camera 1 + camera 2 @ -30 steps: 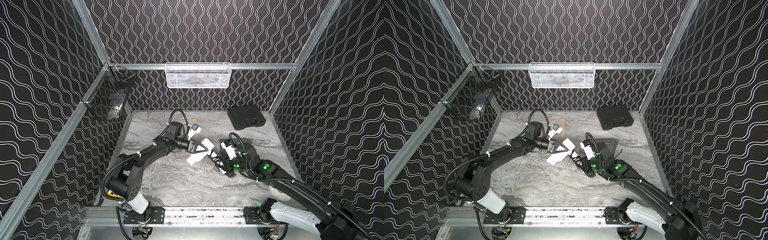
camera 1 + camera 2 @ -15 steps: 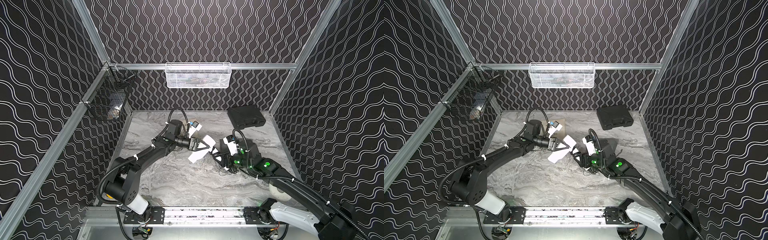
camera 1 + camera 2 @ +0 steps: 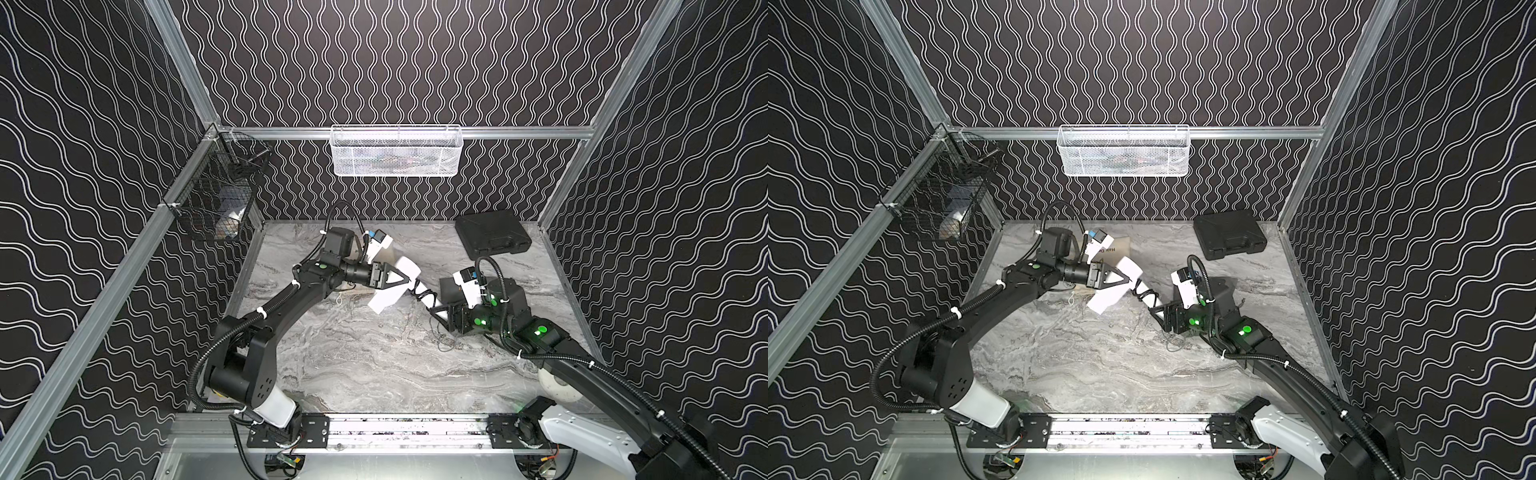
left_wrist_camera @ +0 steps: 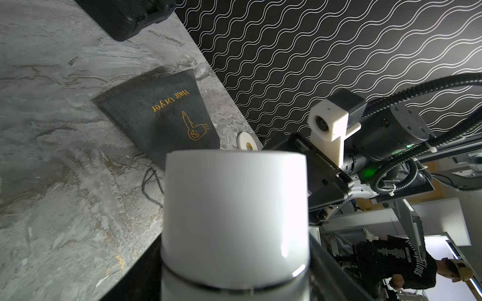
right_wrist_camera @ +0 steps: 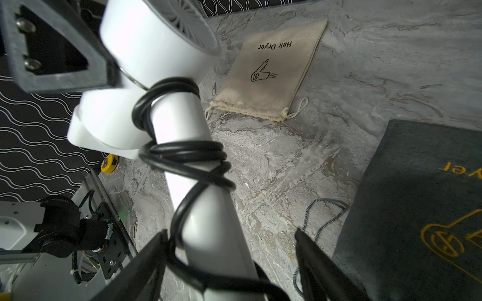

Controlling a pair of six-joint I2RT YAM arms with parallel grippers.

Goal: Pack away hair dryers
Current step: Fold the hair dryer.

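The white hair dryer [image 3: 390, 291] [image 3: 1109, 296] hangs above the marble table, with black cord wound round its handle [image 5: 198, 166]. My left gripper [image 3: 405, 279] [image 3: 1128, 279] is shut on its barrel, which fills the left wrist view [image 4: 234, 208]. My right gripper [image 3: 436, 309] [image 3: 1156, 311] [image 5: 230, 237] stands open round the lower handle. One of its fingers touches the cord and the other stands clear of the handle. No other dryer is in view.
A beige "Hair Dryer" pouch [image 5: 273, 67] lies flat behind the dryer. A grey one [image 4: 161, 114] [image 5: 417, 208] lies under my right wrist. A black hard case [image 3: 492, 235] sits at the back right. A white wire basket [image 3: 395, 151] and a black one [image 3: 216, 199] hang on the walls.
My right gripper has opened and moved slightly back. My left gripper has carried the white dryer slightly up and toward the back.
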